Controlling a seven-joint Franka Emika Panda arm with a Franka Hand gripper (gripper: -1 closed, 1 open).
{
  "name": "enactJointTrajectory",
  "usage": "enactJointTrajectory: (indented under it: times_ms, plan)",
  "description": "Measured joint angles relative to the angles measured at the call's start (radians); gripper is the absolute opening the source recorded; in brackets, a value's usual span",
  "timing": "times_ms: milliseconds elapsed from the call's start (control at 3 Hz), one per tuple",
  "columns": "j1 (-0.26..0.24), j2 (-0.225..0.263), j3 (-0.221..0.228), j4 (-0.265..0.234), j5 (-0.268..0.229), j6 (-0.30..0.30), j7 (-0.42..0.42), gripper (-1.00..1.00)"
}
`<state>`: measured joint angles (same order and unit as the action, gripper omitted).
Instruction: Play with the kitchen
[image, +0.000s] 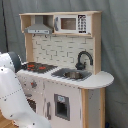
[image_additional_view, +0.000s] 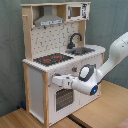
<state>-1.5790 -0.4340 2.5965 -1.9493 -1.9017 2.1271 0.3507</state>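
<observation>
The kitchen (image: 65, 80) is a tall white and light-wood toy with a black faucet (image: 84, 59), a grey sink (image: 72, 74), a red-ringed hob (image: 36, 66), a grey hood (image: 39, 27) and a dotted backboard. In the second exterior view the kitchen (image_additional_view: 50, 45) stands at the left. My gripper (image_additional_view: 53, 79) reaches in from the second exterior view's right and sits right at the white front panel, just above the oven door (image_additional_view: 62, 99). In the first exterior view my white arm (image: 12, 95) covers the kitchen's lower left, and the gripper is hidden behind it.
A toy microwave (image: 72, 23) sits in the top shelf. Grey curtains hang behind the kitchen in both exterior views. A wooden floor (image_additional_view: 105, 112) lies under my arm. A rounded counter end (image: 102, 78) sticks out at the first exterior view's right.
</observation>
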Motion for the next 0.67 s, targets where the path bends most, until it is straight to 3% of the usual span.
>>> enactJointTrajectory:
  times_ms: [667]
  plan:
    - [-0.007,0.016,-0.001,-0.003,0.004,0.041,0.227,-1.0]
